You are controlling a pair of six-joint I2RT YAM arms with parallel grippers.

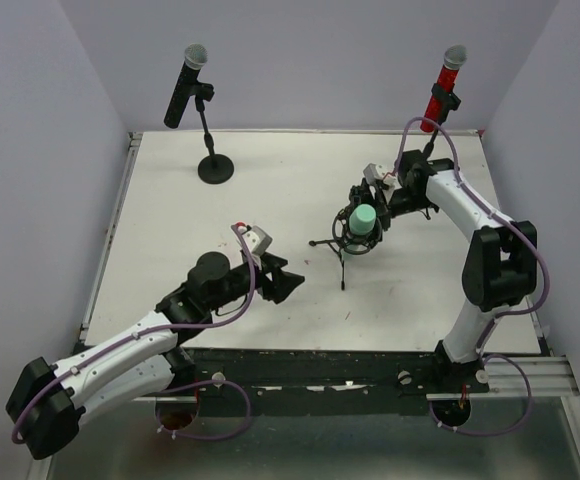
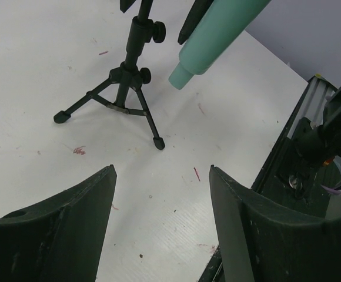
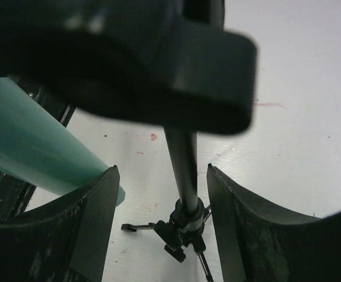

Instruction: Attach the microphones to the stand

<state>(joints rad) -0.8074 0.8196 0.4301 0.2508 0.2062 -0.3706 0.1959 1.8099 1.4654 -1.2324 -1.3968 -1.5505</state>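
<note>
The green microphone (image 1: 362,220) sits in the clip of the little three-leg stand (image 1: 342,268), in the middle of the table (image 1: 290,180) and a bit to the right. Its fat end is up and its thin end points down at a slant. The black microphone (image 1: 184,88) is clipped on a stand with a round foot (image 1: 215,168) at the far left. The red microphone (image 1: 442,88) is clipped up at the far right. So I think this is the last step: all three look to be on stands, and the green one may just need a check that it is in snug. The right gripper (image 1: 367,197) is just beside the green microphone on its far side, jaws apart and holding nothing. In its own camera the stand's thin pole shows between its fingers (image 3: 94,229), farther off. Next it should, I think, close slowly on the green microphone so it does not bump the clip or tip the stand. The left gripper (image 1: 290,283) hangs well above the table to the near left of the stand, jaws wide apart and empty, aimed at the stand's legs. There is open room on the left of the table and between the stands. The walls (image 1: 50,100) are close on the far side and on both sides, and one stand leg reaches toward the near edge.
</note>
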